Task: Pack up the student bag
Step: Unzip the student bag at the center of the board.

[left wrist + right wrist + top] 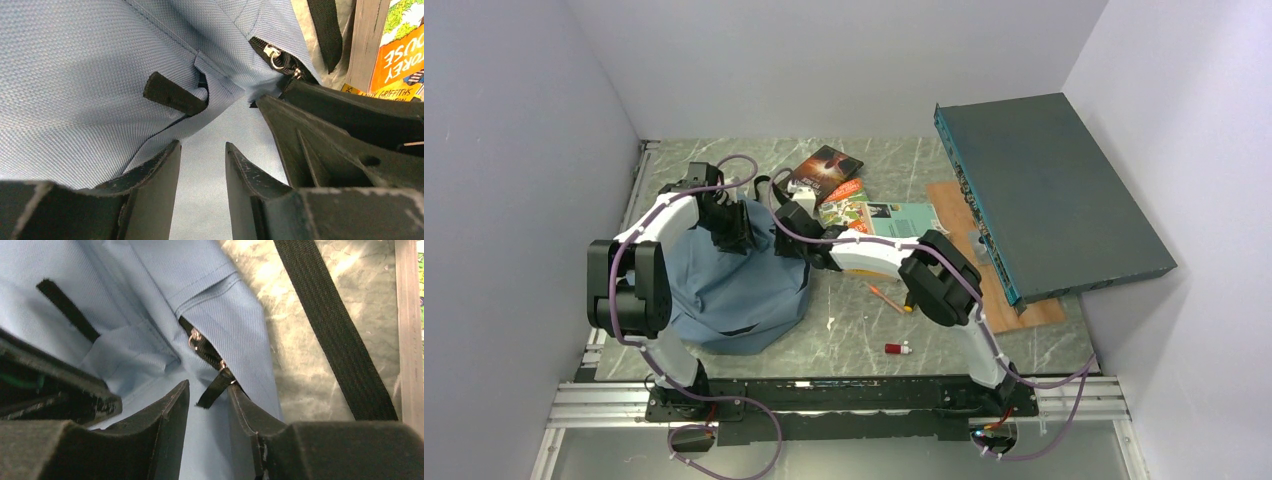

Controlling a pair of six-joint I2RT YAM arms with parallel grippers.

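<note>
From the top camera, the student bag [734, 290] lies slumped on the left half of the table [854, 340]. Both arms meet at its far edge, the left gripper [727, 228] and the right gripper [792, 222] just beside each other. Books [864, 213] lie beyond them, and a pencil [886, 297] and a small red item [897, 348] sit on the near side, apart from the bag. The step in hand looks like opening the zipper. In the left wrist view the left jaws stand apart, with smooth blue fabric showing through the gap and no fold visibly pinched. A loose black tab [172, 95] lies ahead of the left-hand finger, and the zipper slider [275, 56] ahead and to the right, close to the other gripper's fingers. This hand would do best to pinch fabric firmly beside the zipper track, bracing the bag, and leave the tab alone. In the right wrist view the right jaws are likewise apart. The zipper pull tab [215, 387] hangs in the gap, nearer the right-hand finger [245, 410], not yet clamped. Closing squarely on that tab, clear of the fabric, then pulling along the track away from the braced side should run it cleanly. The shoulder strap [335, 330] lies well off to the right of the jaws and should not snag.
</note>
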